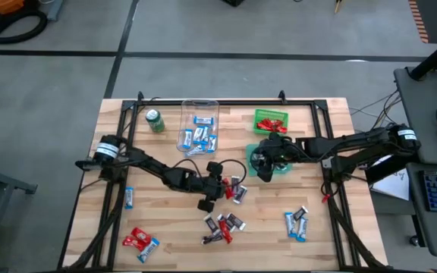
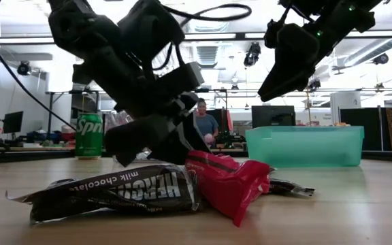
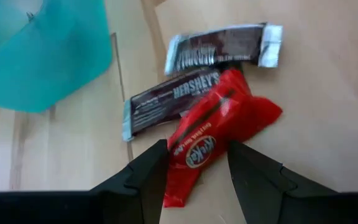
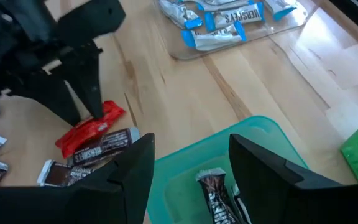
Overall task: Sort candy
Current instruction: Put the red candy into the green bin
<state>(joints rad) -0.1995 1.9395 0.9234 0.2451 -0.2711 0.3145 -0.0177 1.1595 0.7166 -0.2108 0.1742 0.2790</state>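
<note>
My left gripper (image 1: 228, 184) (image 3: 197, 149) is open and low over a small heap at the table's middle. Its fingers stand on either side of a red candy bar (image 3: 219, 121) (image 2: 229, 182), which lies partly on two black-and-silver bars (image 3: 173, 93). My right gripper (image 1: 262, 162) (image 4: 191, 142) hangs open above the teal bin (image 4: 185, 165) (image 2: 305, 145); a black-and-silver bar (image 4: 216, 193) lies inside it. Blue-and-white bars fill the clear tray (image 1: 198, 133) (image 4: 225, 22). Red bars sit in the green basket (image 1: 270, 121). My left gripper comes slanting down from above at the red bar's near end (image 3: 191, 158). One finger stands on each long side, lying along the bar, which rests on the table and on a dark bar. Whether the fingers (image 2: 186, 143) touch the wrapper, I cannot tell.
A green soda can (image 1: 155, 120) (image 2: 88, 136) stands at the far left. Loose bars lie scattered near the table's near edge (image 1: 222, 226), to the right (image 1: 296, 224), to the left (image 1: 140, 241) and by the left arm (image 1: 129, 197). A person (image 2: 204, 124) sits beyond the table.
</note>
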